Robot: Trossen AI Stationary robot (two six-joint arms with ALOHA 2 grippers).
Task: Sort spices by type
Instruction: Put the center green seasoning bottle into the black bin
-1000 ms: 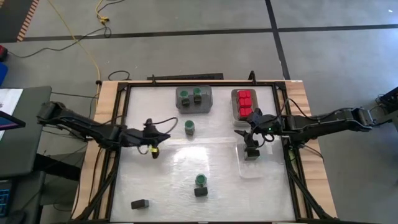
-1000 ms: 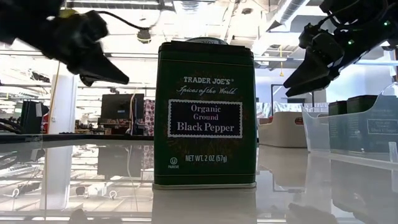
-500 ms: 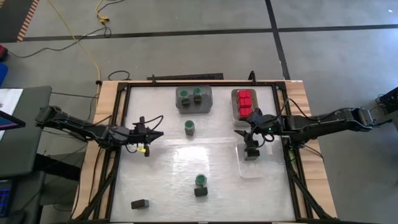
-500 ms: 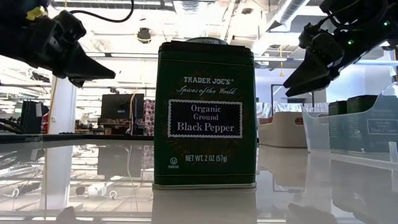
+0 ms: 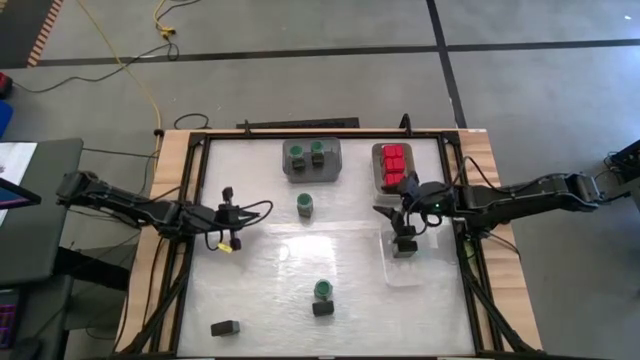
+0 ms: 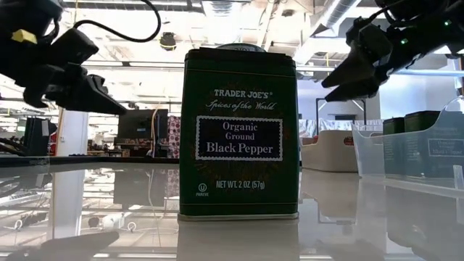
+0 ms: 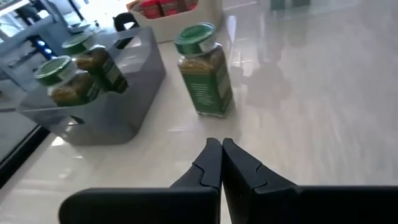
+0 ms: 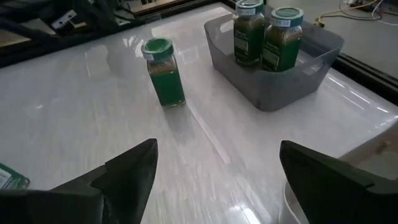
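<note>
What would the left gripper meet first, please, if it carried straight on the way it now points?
Probably the lone green-lidded jar standing on the table beside the grey tray. The left gripper, fingers shut, points roughly at it, with bare tabletop between; depth is hard to judge.

bright overhead light, glare on tabletop point(image 5: 300, 250)

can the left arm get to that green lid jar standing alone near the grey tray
Probably yes. The left gripper, fingers shut, sits apart from the lone green-lidded jar with only bare table between them. It would need to open first; the grey tray stands beside it, not across the path.
</note>
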